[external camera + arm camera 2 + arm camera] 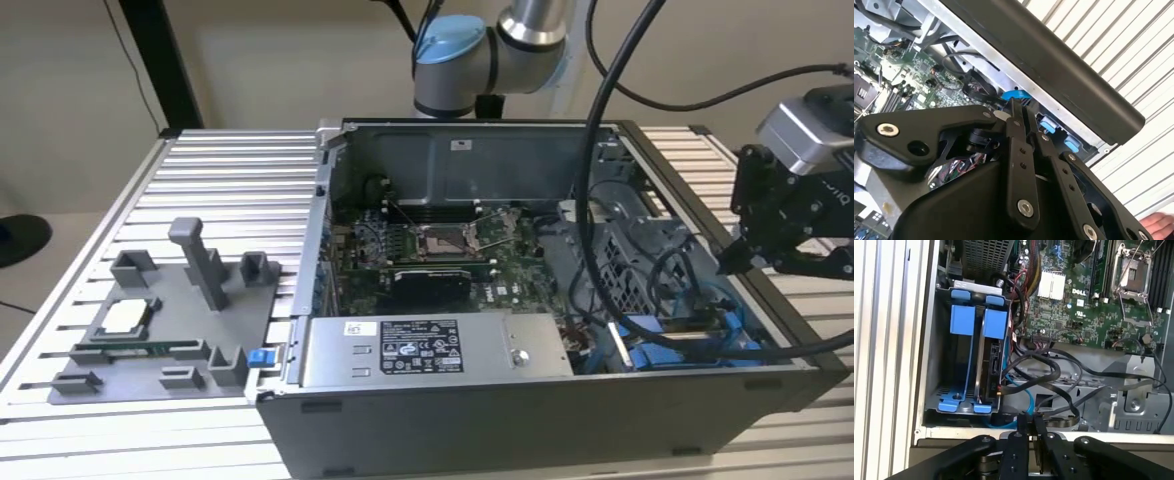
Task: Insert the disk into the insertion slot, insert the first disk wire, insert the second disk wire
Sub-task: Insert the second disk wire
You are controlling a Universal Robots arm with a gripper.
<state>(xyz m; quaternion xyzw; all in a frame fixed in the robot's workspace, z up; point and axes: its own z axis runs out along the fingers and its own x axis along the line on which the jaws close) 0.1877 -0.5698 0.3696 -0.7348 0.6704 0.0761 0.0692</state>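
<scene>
In the first wrist view the disk (990,365) stands on edge in its blue carrier (994,322), inside the drive cage (936,390) at the corner of the open computer case (534,420). A second blue carrier (962,320) sits beside it. A blue wire (1026,395) and several black wires (1054,372) loop loosely just off the disk's end. My gripper (1030,416) hangs over the case wall by this cage, fingers shut together. The blue wire (1016,94) lies right at the fingertips; I cannot tell if it is pinched. In the exterior view the gripper (731,268) is at the case's right side.
A grey labelled power-supply box (414,350) fills the case's front, with the motherboard (427,255) behind it. A grey fixture plate (160,330) with small parts lies on the slatted table at the exterior view's left. A person's hand (1159,225) shows at the second wrist view's edge.
</scene>
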